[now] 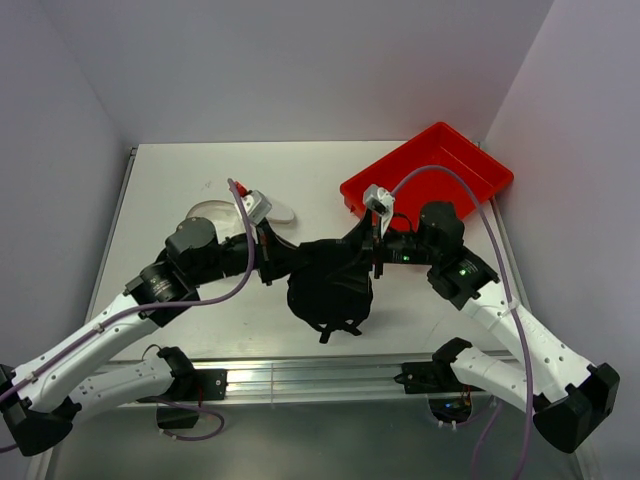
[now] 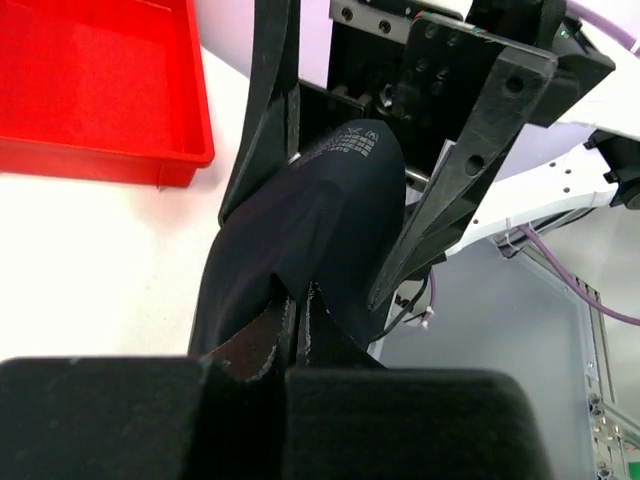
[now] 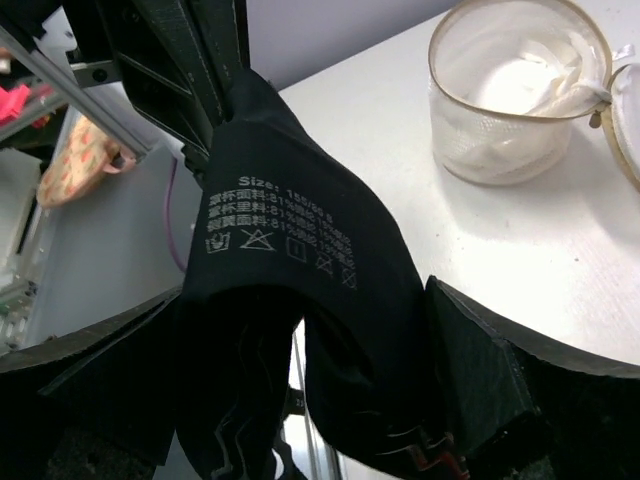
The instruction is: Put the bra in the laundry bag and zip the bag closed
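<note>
The black bra (image 1: 330, 285) hangs in a bunch between my two grippers above the table's front middle. My left gripper (image 1: 287, 262) is shut on a fold of it; in the left wrist view its fingertips (image 2: 270, 330) pinch the dark fabric (image 2: 330, 210). My right gripper (image 1: 362, 252) is open, its fingers (image 3: 480, 370) spread wide with the bra (image 3: 290, 250) between them. The laundry bag (image 1: 212, 213) stands open and upright at the back left; it also shows in the right wrist view (image 3: 510, 100). Its round lid (image 1: 278, 210) lies flipped to the side.
A red plastic tray (image 1: 440, 165) sits at the back right of the table, also in the left wrist view (image 2: 90, 90). The metal rail (image 1: 320, 378) runs along the table's front edge. Walls close in on both sides.
</note>
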Tool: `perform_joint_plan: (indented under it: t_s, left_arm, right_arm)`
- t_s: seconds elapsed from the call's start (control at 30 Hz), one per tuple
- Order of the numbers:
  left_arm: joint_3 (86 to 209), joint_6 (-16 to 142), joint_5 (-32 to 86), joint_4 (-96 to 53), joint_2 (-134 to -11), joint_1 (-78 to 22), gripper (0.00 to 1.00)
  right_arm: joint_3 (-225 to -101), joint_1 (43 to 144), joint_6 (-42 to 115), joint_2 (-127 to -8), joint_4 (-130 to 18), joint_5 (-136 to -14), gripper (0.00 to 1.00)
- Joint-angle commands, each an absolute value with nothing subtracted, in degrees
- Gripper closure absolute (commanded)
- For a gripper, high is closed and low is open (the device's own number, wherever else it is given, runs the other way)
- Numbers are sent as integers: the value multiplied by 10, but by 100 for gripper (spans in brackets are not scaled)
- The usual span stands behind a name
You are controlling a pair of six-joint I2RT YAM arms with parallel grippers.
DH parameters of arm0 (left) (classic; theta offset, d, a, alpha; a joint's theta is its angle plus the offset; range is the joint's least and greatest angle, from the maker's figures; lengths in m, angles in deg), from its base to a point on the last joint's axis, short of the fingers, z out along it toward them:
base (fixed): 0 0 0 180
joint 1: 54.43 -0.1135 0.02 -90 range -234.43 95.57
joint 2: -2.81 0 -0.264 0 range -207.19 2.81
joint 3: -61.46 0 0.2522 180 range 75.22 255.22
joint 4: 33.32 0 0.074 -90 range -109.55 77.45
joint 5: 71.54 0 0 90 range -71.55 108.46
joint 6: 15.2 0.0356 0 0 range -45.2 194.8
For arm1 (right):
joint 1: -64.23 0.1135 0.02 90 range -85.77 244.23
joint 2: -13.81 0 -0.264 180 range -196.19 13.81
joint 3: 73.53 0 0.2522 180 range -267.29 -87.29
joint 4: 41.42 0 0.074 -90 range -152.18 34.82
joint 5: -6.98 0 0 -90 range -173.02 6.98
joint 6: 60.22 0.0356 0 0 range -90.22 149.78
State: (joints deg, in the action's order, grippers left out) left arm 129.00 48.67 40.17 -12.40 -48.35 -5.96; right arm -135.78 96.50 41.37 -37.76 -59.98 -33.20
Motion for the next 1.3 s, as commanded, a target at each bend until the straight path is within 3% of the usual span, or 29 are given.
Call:
perform_joint_plan:
  t_s: [0.0, 0.07, 0.1, 0.13, 0.17, 0.2, 0.23, 0.27, 0.33, 0.43, 0.57, 0.7, 0.87, 1.0, 1.1, 1.27]
  left_arm:
    - [1321, 494, 392, -147, -482, -58, 100]
    - [1328, 488, 375, -138, -484, -59, 100]
    - [1330, 483, 351, -131, -489, -61, 100]
    - [1334, 481, 335, -124, -492, -63, 96]
    - [1340, 473, 294, -111, -498, -65, 88]
    - [1345, 469, 274, -103, -503, -72, 79]
    - [1348, 463, 255, -98, -507, -79, 58]
    - [1360, 457, 237, -92, -511, -87, 48]
    - [1375, 425, 200, -68, -521, -125, 30]
    - [1406, 396, 168, -42, -516, -172, 22]
    - [1409, 392, 6, 22, -468, -193, 18]
    - [1341, 340, -56, 68, -412, -263, 21]
    - [1242, 277, -92, 99, -364, -321, 34]
    - [1189, 263, -33, 63, -380, -382, 37]
    - [1166, 263, 19, 25, -410, -425, 34]
    - [1142, 266, 27, -1, -432, -454, 42]
  right_arm:
    - [-1355, 967, 436, -375, -554, -335, 5]
    - [-1343, 967, 455, -377, -514, -334, 20]
    - [-1341, 967, 478, -379, -487, -334, 45]
    - [-1338, 967, 488, -381, -478, -334, 56]
    - [-1339, 967, 497, -388, -468, -337, 78]
    - [-1340, 968, 502, -392, -463, -343, 89]
    - [-1341, 968, 509, -396, -457, -354, 96]
    - [-1342, 968, 517, -401, -447, -378, 100]
    - [-1354, 968, 542, -426, -406, -406, 100]
    - [-1399, 967, 576, -493, -342, -423, 100]
    - [-1470, 968, 629, -579, -298, -445, 100]
    - [-1525, 976, 667, -640, -243, -491, 100]
    - [-1615, 1011, 701, -752, -212, -518, 100]
    - [-1697, 1030, 725, -827, -181, -532, 100]
    - [-1747, 1041, 732, -884, -155, -536, 100]
    - [-1814, 1044, 754, -960, -138, -534, 100]
